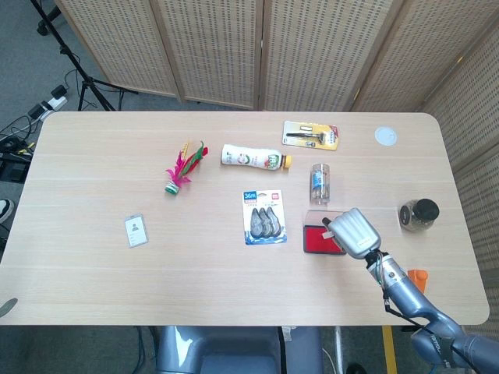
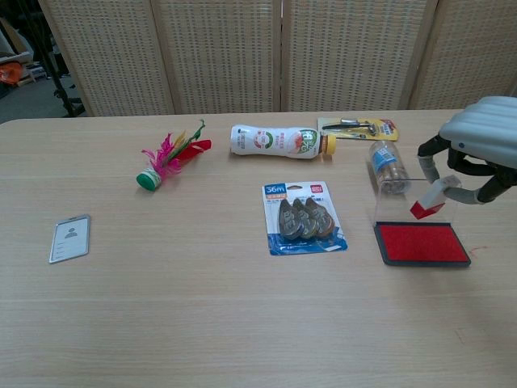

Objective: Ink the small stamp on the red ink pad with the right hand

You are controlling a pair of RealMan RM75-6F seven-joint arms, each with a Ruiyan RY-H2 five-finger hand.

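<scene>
My right hand (image 2: 477, 145) hovers over the red ink pad (image 2: 420, 242) and pinches the small stamp (image 2: 428, 202), a white block with a red base, tilted and held a little above the pad's red surface. In the head view the right hand (image 1: 355, 232) covers only the back right corner of the ink pad (image 1: 316, 239), and the stamp is mostly hidden under it. The pad's clear lid (image 2: 416, 194) stands open behind it. My left hand is not in either view.
A pack of correction tapes (image 2: 303, 217) lies left of the pad. A small clear bottle (image 2: 388, 166), a white drink bottle (image 2: 275, 140), a carded tool (image 2: 357, 128) and a shuttlecock (image 2: 166, 162) lie further back. A dark jar (image 1: 419, 214) stands right of the pad. A badge (image 1: 136, 230) lies far left.
</scene>
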